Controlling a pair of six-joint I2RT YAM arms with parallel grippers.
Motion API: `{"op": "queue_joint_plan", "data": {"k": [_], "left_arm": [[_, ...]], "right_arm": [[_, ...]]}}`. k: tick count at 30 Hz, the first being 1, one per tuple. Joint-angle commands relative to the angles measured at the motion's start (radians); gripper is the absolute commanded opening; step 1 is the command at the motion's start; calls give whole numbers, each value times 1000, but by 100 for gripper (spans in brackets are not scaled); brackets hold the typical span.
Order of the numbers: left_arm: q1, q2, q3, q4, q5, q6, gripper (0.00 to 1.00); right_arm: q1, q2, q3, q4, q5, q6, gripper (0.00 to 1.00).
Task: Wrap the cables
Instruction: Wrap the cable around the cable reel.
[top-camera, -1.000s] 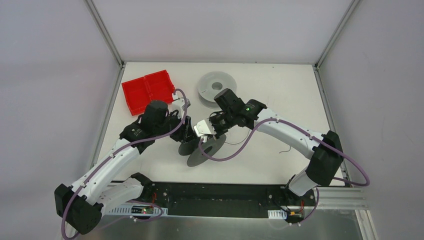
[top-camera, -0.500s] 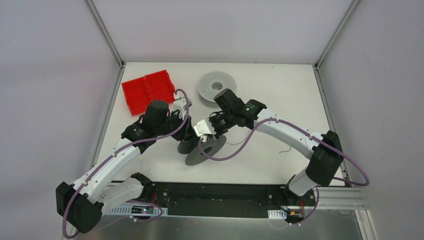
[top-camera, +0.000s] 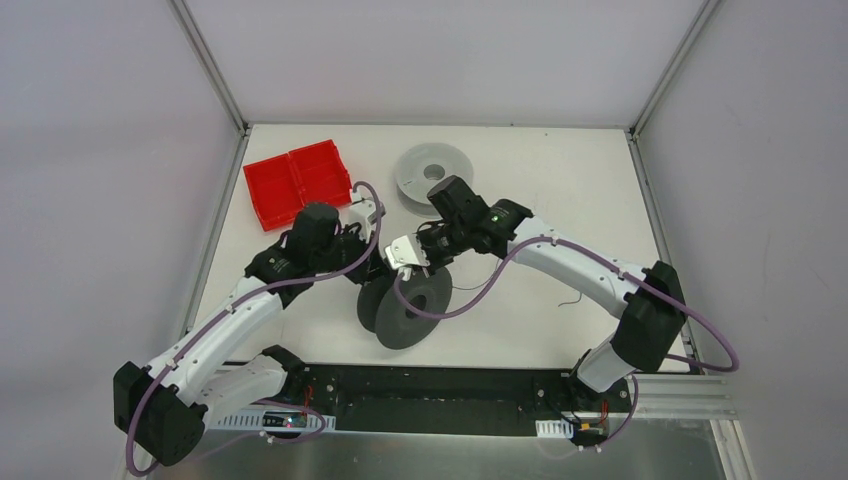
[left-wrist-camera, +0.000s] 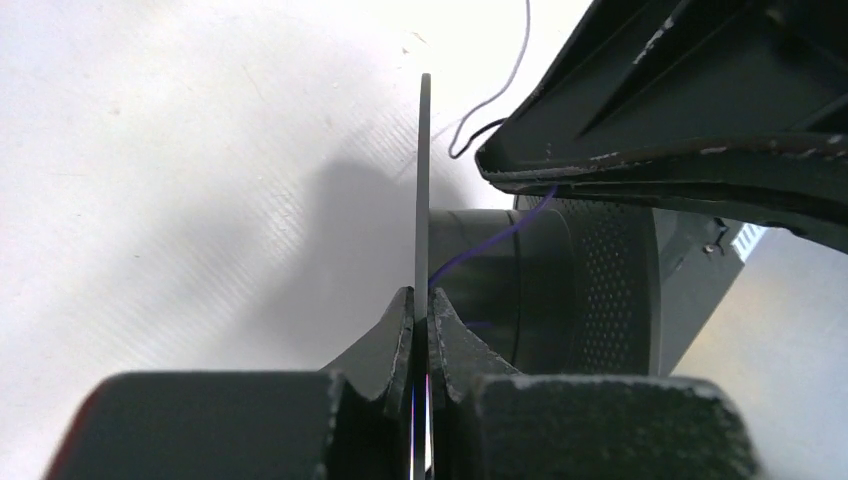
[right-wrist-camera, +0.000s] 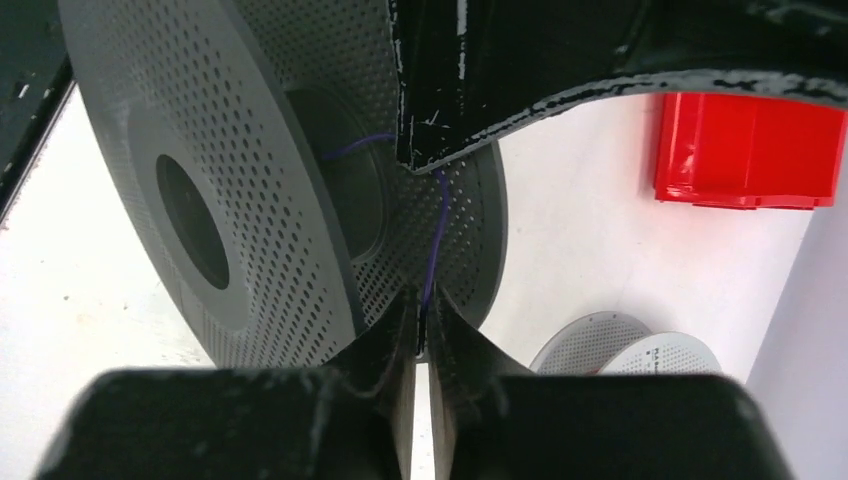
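Note:
A grey perforated spool (top-camera: 405, 312) stands on edge in the middle of the table. My left gripper (left-wrist-camera: 421, 300) is shut on the thin rim of one flange (left-wrist-camera: 424, 180), at the spool's upper left in the top view (top-camera: 372, 268). The cable (right-wrist-camera: 437, 235), a thin dark purple-black wire, runs from the spool's hub (left-wrist-camera: 560, 280) into my right gripper (right-wrist-camera: 421, 305), which is shut on it just above the spool (top-camera: 418, 262). More of the cable (left-wrist-camera: 500, 90) trails loose over the table to the right, ending in a small curl (top-camera: 570, 298).
A second grey spool (top-camera: 430, 175) lies flat at the back, behind the right wrist. A red bin (top-camera: 297, 182) sits at the back left. The two wrists are close together over the standing spool.
My left gripper has shut on the spool's flange. The spool has swung to a less upright tilt and shifted slightly toward the front. The right gripper has stayed on the cable.

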Motion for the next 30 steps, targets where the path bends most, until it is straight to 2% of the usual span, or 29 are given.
{"op": "queue_joint_plan", "data": {"k": [1,9,16,17,20,23,24,30], "left_arm": [[7,-40,-3,41,-61,7,0],[9,-111,3,35,-106,15,0],[9,-147,30,-29,-206,-13,0],[9,-150,37,-41,-221,-18,0],[9,-171,57,-68,-280,-35,0],[9,-184,84,-102,-339,-52,0],[8,-188,91,-113,-356,-60,0],[9,-222,129,-163,-425,-106,0]], "right_arm": [[7,-8,-1,12,-39,42,13],[-34,-88,-64,98,-89,140,28],[-84,-238,-196,299,-151,372,34],[-90,-267,-236,346,-147,405,38],[-97,-334,-333,501,-85,589,43],[-98,-388,-387,686,95,943,43],[-97,-395,-402,709,123,1002,43],[-97,-491,-551,828,214,1134,42]]}}
